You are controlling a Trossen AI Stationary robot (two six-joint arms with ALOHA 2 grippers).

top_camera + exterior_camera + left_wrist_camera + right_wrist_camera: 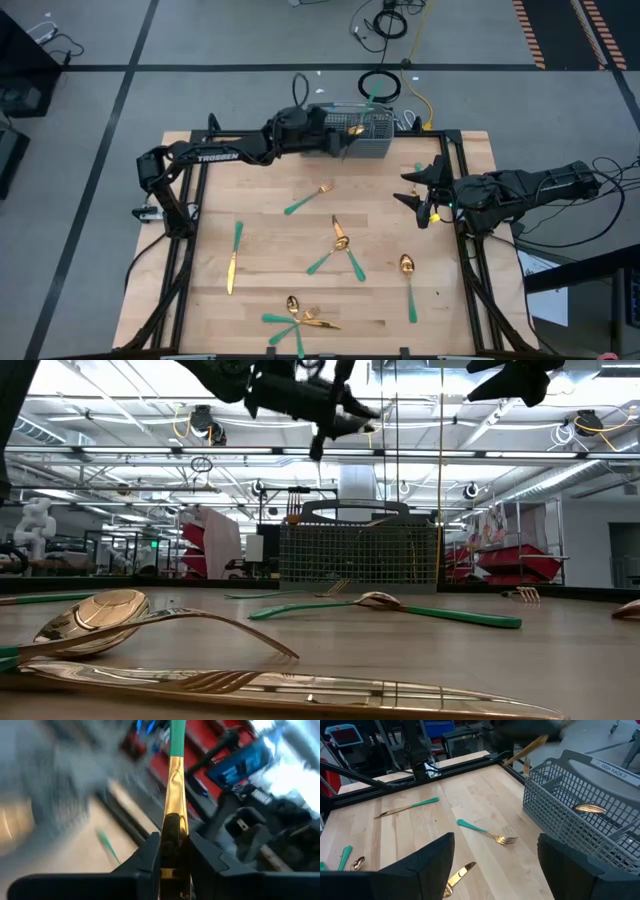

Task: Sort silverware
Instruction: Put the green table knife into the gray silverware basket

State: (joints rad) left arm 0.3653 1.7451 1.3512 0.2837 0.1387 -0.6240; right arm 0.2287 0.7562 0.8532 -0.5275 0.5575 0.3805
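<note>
The left gripper [174, 851] pinches a knife [176, 785] by its gold end — hovering at the wire caddy [360, 130]. Right of the caddy, the right gripper [496, 865] hangs with fingers wide apart — empty.

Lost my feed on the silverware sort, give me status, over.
Left gripper shut on a gold-headed utensil, above the mesh caddy. Right gripper open, waiting at table's right edge. Loose fork lies nearby, nothing blocking.
</note>
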